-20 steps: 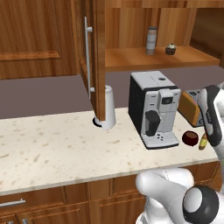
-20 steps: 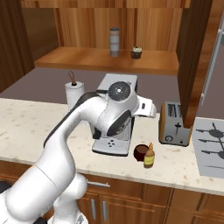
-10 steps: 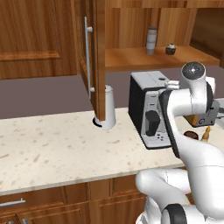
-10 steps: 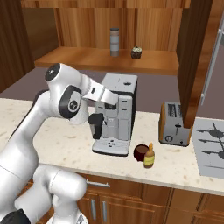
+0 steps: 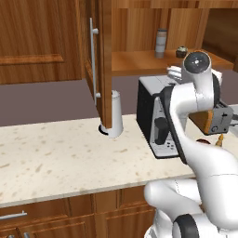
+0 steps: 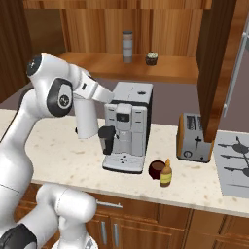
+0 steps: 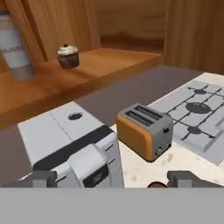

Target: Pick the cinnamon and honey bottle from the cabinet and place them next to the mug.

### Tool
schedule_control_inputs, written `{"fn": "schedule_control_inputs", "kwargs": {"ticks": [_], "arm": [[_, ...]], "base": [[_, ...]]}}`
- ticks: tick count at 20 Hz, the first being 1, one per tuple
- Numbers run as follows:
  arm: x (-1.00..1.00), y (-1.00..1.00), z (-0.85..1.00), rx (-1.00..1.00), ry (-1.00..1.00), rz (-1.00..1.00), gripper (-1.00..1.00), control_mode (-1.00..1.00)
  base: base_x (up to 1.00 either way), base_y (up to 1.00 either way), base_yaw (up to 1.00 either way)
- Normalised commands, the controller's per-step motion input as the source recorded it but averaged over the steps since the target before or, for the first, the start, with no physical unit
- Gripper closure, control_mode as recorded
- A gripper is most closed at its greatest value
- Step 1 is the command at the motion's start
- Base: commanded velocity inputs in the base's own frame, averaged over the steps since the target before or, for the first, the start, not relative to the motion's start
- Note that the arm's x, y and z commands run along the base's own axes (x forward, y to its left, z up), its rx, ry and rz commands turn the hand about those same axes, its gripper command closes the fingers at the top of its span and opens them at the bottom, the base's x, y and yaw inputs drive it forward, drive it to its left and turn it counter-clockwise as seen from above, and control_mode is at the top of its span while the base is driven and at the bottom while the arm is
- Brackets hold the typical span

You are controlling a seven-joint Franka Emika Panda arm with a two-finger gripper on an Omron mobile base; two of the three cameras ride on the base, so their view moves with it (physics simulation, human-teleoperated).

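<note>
I see the honey bottle [image 6: 166,173] standing on the counter [image 6: 58,155], touching or just beside the mug [image 6: 156,168] on its right, both near the front of the coffee machine [image 6: 127,127]. In the left base view only the bottle's tip [image 5: 220,140] and a sliver of the mug [image 5: 203,141] peek out past my arm. The cinnamon [image 6: 127,46] is upright on the cabinet [image 6: 146,68] shelf, with a small cupcake [image 6: 151,58] to its right, apart from it; from the left I see the same pair, cinnamon [image 5: 161,43] left and cupcake [image 5: 181,52] right. In the hand view the gripper [image 7: 110,180] sits above the coffee machine [image 7: 70,146], its two tips set wide apart with nothing between them. That view looks toward the shelf, with the cinnamon [image 7: 14,46] at far left, the cupcake [image 7: 68,56] beside it, and the toaster [image 7: 144,130] on the counter next to the stove [image 7: 197,113]. The cabinet door [image 5: 97,60] stands open, its bar handle toward me, and a white cylinder [image 5: 115,114] rests on the counter below it.
</note>
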Motion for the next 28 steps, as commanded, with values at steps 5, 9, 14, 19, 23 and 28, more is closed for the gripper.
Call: {"fn": "schedule_control_inputs", "kwargs": {"ticks": [5,9,14,19,23,28], "arm": [[-0.01,0.01,0.61,0.22,-0.01,0.14,-1.0,-1.0],[-0.27,0.0,0.39,0.11,0.0,0.24,-1.0,-1.0],[-0.11,0.02,0.04,0.03,0.0,0.25,-1.0,-1.0],[0.02,0.03,-0.02,-0.03,-0.22,0.14,-1.0,-1.0],[0.31,0.09,0.06,-0.1,-0.24,0.01,-1.0,-1.0],[0.43,0.11,0.06,-0.15,-0.04,0.0,-1.0,-1.0]], "base": [[0.0,0.0,0.0],[0.0,0.0,0.0],[0.0,0.0,0.0],[0.0,0.0,0.0],[0.0,0.0,0.0],[0.0,0.0,0.0]]}}
